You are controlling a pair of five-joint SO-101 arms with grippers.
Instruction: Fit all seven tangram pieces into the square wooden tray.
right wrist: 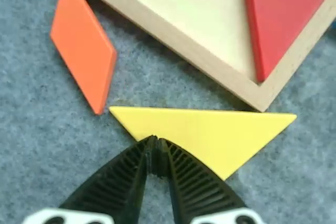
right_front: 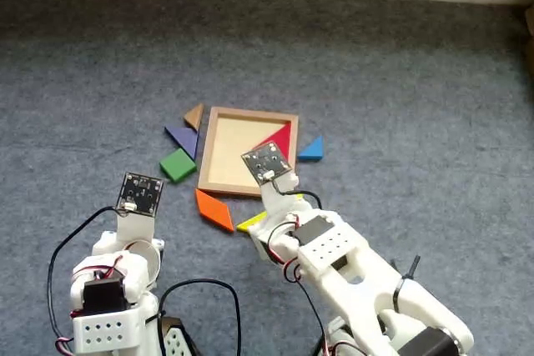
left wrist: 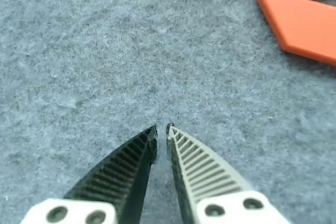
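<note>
- Your right gripper is closed, tips together at the near edge of the yellow triangle. I can't tell whether they press on it.
- That yellow piece lies flat on the carpet, just outside the tray's near corner. Shut tips will likely skate over so thin a piece, so open them before you try to lift it.
- If you shove it forward instead, it could jam against the rim or drag the loose tray along.
- Your left gripper is all but closed on nothing, above bare carpet.
- The orange piece sits just beside the yellow's point. A sideways sweep would probably knock it askew.
- The tray holds one piece, the red triangle, against its right side in the high view. The rest of its floor is bare.
- A bump on the rim may shift the red out of its corner.
- Beyond, green, purple and tan lie outside the tray's left edge, and blue outside its right. Six pieces are still out.
</note>
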